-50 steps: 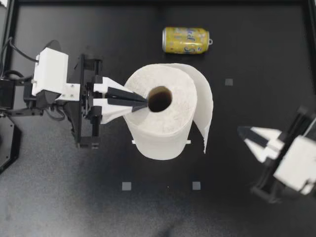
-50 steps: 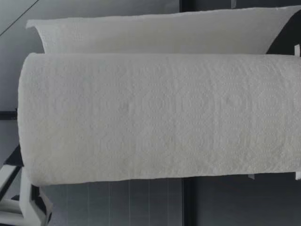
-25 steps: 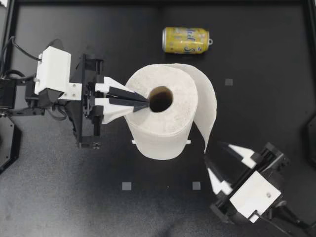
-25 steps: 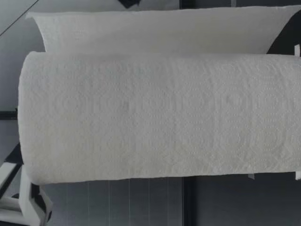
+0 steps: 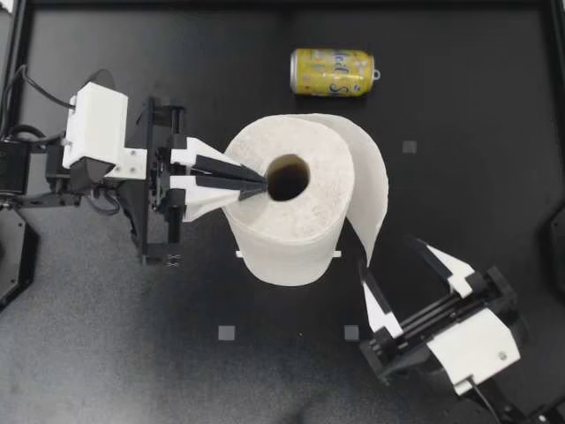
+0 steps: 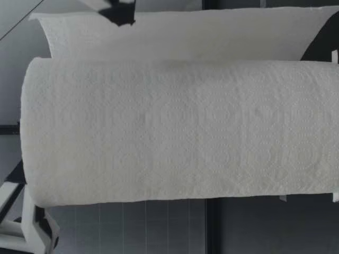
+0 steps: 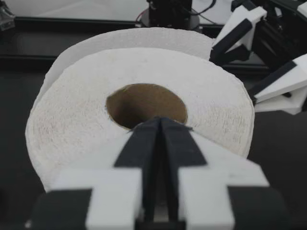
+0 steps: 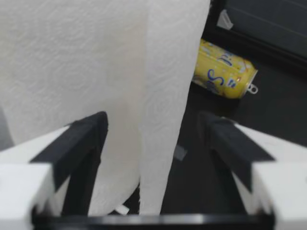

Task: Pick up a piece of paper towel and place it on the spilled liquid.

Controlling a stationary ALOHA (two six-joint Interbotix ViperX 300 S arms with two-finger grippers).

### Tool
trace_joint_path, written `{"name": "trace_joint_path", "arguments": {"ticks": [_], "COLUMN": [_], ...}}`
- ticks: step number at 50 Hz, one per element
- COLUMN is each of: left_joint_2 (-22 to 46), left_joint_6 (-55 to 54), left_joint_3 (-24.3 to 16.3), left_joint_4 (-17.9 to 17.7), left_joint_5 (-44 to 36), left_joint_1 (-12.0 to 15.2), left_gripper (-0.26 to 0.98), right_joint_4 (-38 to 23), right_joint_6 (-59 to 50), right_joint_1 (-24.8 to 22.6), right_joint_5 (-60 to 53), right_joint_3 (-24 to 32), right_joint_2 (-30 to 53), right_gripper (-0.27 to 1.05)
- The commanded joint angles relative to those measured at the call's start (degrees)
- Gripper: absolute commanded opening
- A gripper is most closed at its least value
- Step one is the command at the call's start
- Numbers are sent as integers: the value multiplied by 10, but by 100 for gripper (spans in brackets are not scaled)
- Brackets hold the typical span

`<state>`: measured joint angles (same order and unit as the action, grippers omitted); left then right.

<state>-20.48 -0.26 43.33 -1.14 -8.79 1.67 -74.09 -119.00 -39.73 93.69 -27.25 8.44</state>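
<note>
Count of items on the table [image 5: 477,106]: one paper towel roll [image 5: 309,221], one yellow can [image 5: 332,71], three small grey square markers [image 5: 226,333], and two end effectors. The can is the only container. It lies on its side near the far edge of the table, well apart from the roll, with its pull-tab end toward my right side (its contents cannot be seen). The roll stands upright near the middle of the table, its cardboard core [image 7: 144,103] open at the top. One loose sheet [image 5: 369,190] is partly unwound from the roll and hangs down the side that faces my right arm, its free edge reaching toward the table. In the low view the roll fills most of the frame, with the loose sheet on its far side. The left end effector [image 5: 261,185] rests on top of the roll with its two fingers pressed together, tips at the rim of the core on the side nearest my left arm. The right end effector [image 5: 389,258] is just beside the roll with its fingers [image 8: 76,139] spread wide apart. In the right wrist view the hanging edge of the loose sheet lies in the gap between them, and neither finger touches it.
</note>
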Motion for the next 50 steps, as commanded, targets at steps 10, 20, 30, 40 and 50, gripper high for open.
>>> {"name": "trace_joint_path", "arguments": {"ticks": [10,20,30,40,50], "left_joint_2": [11,18,20,22,23], "left_joint_6": [0,0,-1,-2,-2], "left_joint_3": [2,2,4,4,4], "left_joint_4": [-6,-7,-7,-11,-11], "left_joint_5": [11,11,13,28,41], "left_joint_1": [4,4,4,4,4], "left_gripper": [15,15,15,15,15], "right_joint_4": [-22,-33,-72,-76,-75], "right_joint_6": [2,3,4,4,6], "right_joint_1": [45,78,102,109,107], "right_joint_5": [5,6,5,4,3], "right_joint_3": [4,-16,-28,-30,-33], "right_joint_2": [-5,-18,-25,-25,-25], "right_gripper": [72,72,71,53,0]}}
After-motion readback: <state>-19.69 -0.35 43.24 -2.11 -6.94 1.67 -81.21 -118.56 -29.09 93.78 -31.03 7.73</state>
